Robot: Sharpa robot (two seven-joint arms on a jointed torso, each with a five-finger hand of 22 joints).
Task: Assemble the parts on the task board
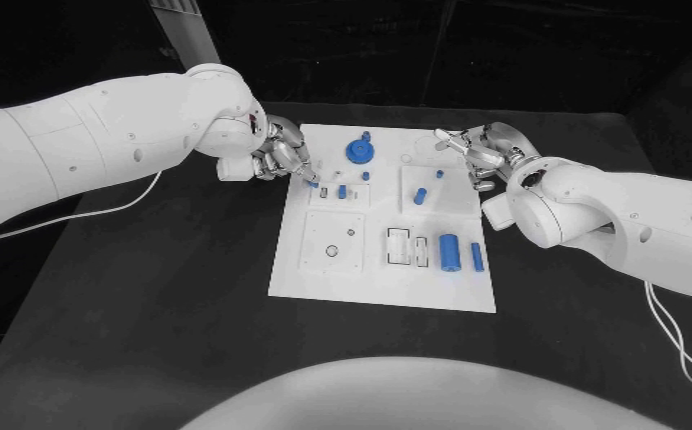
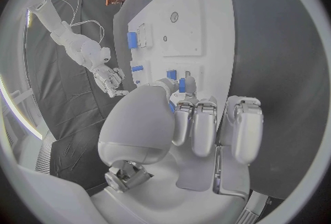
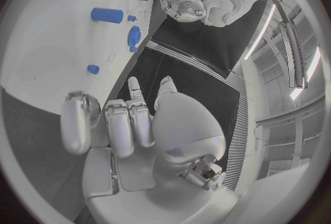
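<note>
Left hand (image 1: 281, 160) pinching small blue part (image 1: 313, 183) at task board (image 1: 378, 290) edge; right hand (image 1: 476, 155) curled, holding nothing; cylinders (image 1: 450, 249) apparently still loose, assembly unfinished.

One white task board (image 1: 378, 285) is seen on one black table (image 1: 144, 350), and two white arms are counted, each ending in one silver hand: the left hand (image 1: 278, 158) and the right hand (image 1: 476, 155). Among the blue parts on the board, one round toothed piece (image 1: 359, 153) and three cylinders (image 1: 449, 248) are made out. About five smaller blue pieces (image 1: 342, 191) are also seen, though their exact number cannot be settled because they are so small.
</note>
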